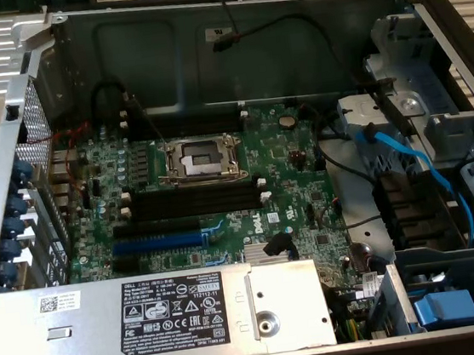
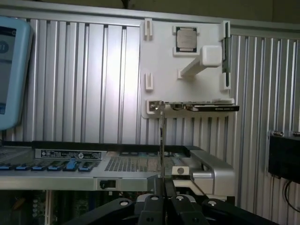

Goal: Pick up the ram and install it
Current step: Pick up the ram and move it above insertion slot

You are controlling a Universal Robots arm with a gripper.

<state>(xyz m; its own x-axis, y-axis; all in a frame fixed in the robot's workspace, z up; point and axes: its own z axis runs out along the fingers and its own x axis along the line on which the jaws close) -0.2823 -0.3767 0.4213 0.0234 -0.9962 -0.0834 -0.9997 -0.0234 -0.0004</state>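
Ram [image 2: 161, 140]: seen edge-on in wrist view, so it reads as long, thin, dark sliver. Flat faces, chips and label turned out of sight; colour hard to judge. Near end pinched between jaws, centred in them. Stick runs straight out from jaws, in line with them, no lean to either side. Most of length stands free beyond jaws. Whether far end touches anything beyond jaws: cannot tell.

Uneven light fills the wrist view. The ribbed metal wall [image 2: 84, 79] beyond the jaws gleams pale, while the gripper [image 2: 161, 201] sits in shadow, with the ram [image 2: 161, 140] a dark edge clamped between them. In the exterior view the power supply cover [image 1: 82, 319] glares bright and the case's back wall [image 1: 307, 41] is dim.
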